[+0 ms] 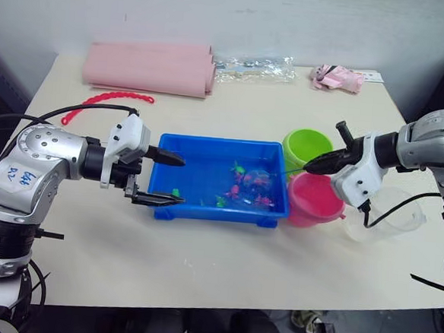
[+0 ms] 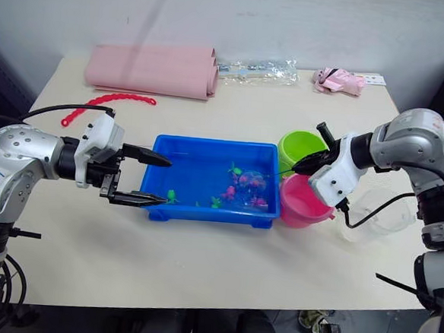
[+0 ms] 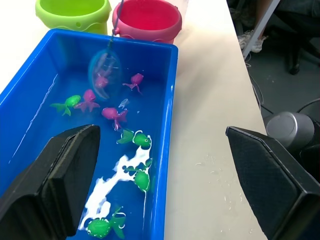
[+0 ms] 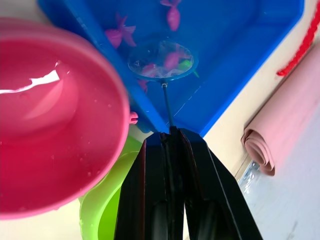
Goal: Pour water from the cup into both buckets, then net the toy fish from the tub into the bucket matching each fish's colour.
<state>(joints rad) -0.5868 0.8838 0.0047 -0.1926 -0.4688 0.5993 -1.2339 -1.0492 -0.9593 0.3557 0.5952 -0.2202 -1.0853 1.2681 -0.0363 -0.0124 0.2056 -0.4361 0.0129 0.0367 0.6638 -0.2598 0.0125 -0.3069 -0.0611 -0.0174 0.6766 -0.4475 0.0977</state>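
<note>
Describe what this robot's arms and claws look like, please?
Both arms have rounded silver metal shells with black joints and white wrist blocks. Each ends in a gripper, the left gripper and right gripper, with two tapered black jaws. Black cables loop alongside; handwritten blue markings sit on the left shoulder.

Net (image 4: 162, 61) hoop in blue tub (image 1: 208, 146), among fish (image 3: 115, 114)

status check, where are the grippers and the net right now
Right gripper shut on net handle, hoop over fish in tub. Left gripper open astride tub's near-left corner. Pink bucket holds water. Nothing blocking.
</note>
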